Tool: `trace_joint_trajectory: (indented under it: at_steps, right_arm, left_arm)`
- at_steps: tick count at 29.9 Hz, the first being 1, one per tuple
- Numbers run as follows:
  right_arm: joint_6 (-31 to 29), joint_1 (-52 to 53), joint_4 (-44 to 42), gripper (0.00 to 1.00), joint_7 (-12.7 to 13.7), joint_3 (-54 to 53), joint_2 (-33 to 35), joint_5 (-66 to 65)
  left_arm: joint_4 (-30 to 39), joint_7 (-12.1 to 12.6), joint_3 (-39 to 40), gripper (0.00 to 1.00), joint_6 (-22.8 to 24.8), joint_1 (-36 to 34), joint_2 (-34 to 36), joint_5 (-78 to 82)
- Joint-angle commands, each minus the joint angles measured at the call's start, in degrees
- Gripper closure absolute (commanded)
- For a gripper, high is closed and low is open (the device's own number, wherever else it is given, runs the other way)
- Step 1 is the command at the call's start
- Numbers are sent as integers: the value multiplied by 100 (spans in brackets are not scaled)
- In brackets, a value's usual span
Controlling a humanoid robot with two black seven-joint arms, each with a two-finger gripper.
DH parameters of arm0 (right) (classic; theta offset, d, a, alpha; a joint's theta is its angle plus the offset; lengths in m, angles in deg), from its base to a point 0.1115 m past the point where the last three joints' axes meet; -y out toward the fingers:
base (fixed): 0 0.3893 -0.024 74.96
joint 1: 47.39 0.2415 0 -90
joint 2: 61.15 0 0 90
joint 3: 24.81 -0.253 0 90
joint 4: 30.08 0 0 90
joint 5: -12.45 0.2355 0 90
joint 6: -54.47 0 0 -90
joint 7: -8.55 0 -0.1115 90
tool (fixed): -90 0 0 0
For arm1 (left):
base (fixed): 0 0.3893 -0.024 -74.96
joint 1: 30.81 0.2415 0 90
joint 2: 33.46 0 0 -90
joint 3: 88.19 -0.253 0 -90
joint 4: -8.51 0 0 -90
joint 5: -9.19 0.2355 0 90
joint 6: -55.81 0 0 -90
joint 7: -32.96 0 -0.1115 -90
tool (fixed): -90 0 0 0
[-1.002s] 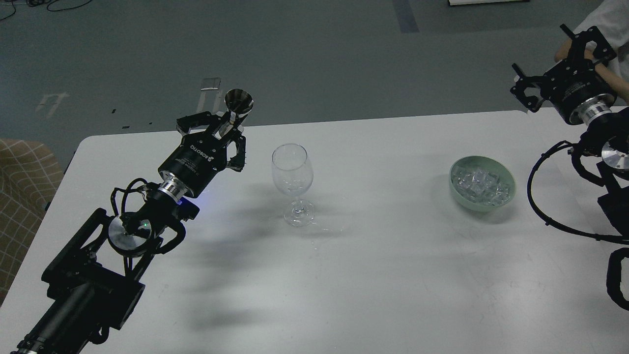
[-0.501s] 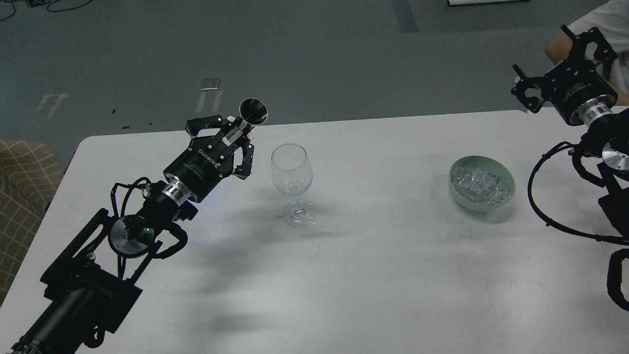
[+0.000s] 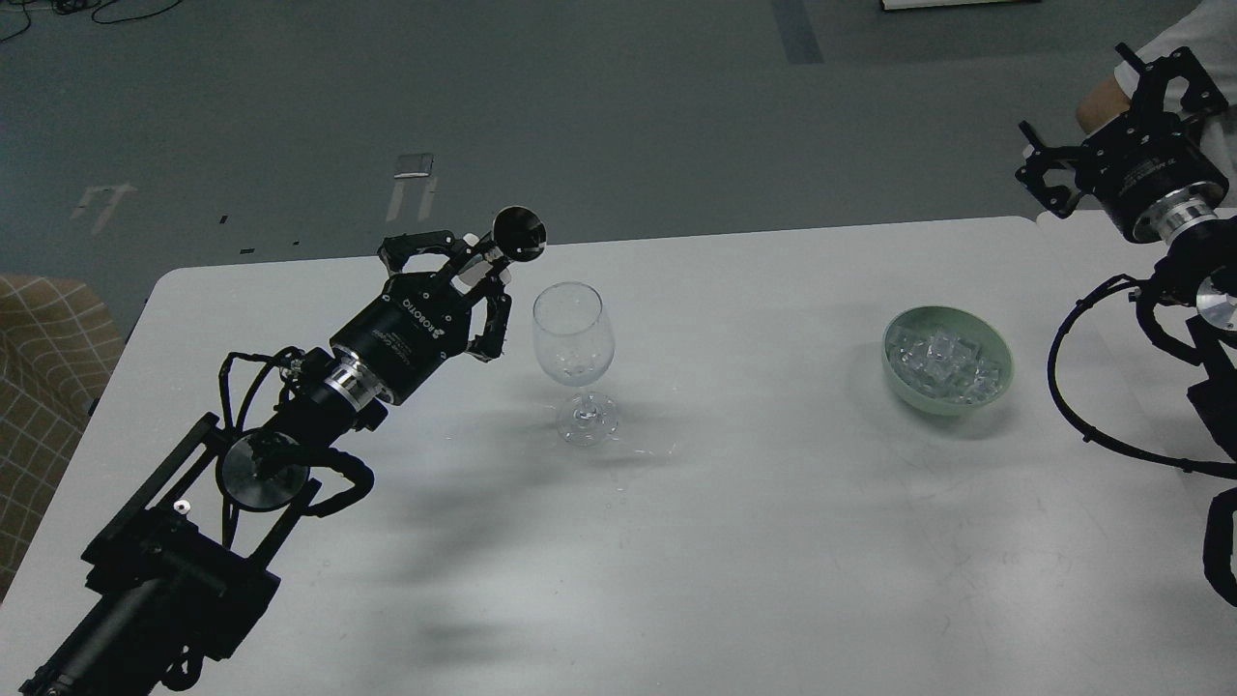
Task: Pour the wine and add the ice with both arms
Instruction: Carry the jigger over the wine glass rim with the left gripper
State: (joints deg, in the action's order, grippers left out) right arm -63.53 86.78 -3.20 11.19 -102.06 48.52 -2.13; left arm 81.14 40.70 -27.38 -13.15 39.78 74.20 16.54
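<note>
A clear stemmed wine glass [image 3: 573,333] stands upright on the white table [image 3: 734,541], left of centre. My left gripper [image 3: 471,280] is shut on the stem of a small dark metal cup [image 3: 519,234]. It holds the cup tilted just left of the glass rim and a little above it. The ice [image 3: 942,360], a heap of small clear cubes, lies in a pale green bowl [image 3: 1005,379] on the right. My right gripper [image 3: 1102,121] is open and empty, raised beyond the table's far right corner, well away from the bowl.
A person's arm [image 3: 1094,101] in a white sleeve is right behind my right gripper. A checked brown seat [image 3: 39,387] stands off the table's left edge. Small clear splashes lie on the table around the glass's foot [image 3: 628,454].
My left gripper has moved right toward the wine glass with the metal cup, which now tips more toward the glass. My right gripper has shifted slightly right.
</note>
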Motion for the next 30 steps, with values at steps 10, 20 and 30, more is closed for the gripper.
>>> trace_joint_trajectory:
  at_steps: [10, 20, 30]
  right_arm:
    - [0, 30, 10, 0, 0, 0, 10, 0]
    - [0, 101, 19, 0, 0, 0, 19, 0]
    - [0, 92, 27, 0, 0, -9, 19, 9]
  left_arm:
    - [-65, 8, 1, 94, 137, -27, 9, 504]
    - [-82, 0, 9, 94, 154, -1, -9, 1252]
    - [-82, 0, 9, 94, 145, -115, 0, 1384]
